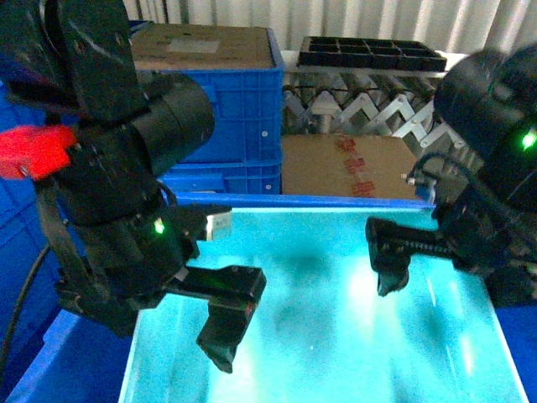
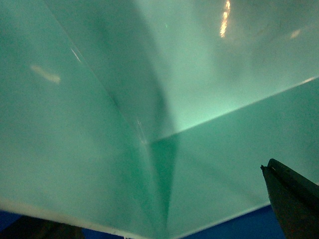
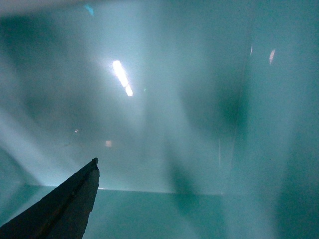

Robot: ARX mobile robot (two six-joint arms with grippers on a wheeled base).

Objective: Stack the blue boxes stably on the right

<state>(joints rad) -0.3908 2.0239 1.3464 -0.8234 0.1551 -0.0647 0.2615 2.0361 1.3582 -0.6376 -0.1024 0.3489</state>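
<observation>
Head view: both arms reach down into the turquoise tub (image 1: pixel 336 336), which fills the lower frame close under the robot. The left gripper (image 1: pixel 225 332) hangs over the tub's left half, the right gripper (image 1: pixel 391 273) over its right half, apparently placed to take opposite walls for a two-armed lift. A strip of royal-blue rim (image 1: pixel 336 201) runs along the tub's far edge, so the tub may already sit in a blue crate, though that cannot be confirmed. Behind stand a stacked blue crate (image 1: pixel 243 109) with a cardboard carton (image 1: pixel 201 46) on top, a second brown carton (image 1: pixel 352 166) and a black compartmented tray (image 1: pixel 373 52). Both pairs of jaws are wide open.

Left wrist view: the camera looks into an inside corner of the tub (image 2: pixel 149 99), walls meeting floor. One dark finger (image 2: pixel 294 199) enters at lower right, near the wall; its partner shows at lower left, mostly hidden behind the tub's wall, and the jaws are wide open.

Right wrist view: smooth turquoise wall and floor (image 3: pixel 174 124) with lamp reflections. A single dark finger (image 3: pixel 65 204) rises from lower left, nothing visibly between the jaws; they are wide open.
</observation>
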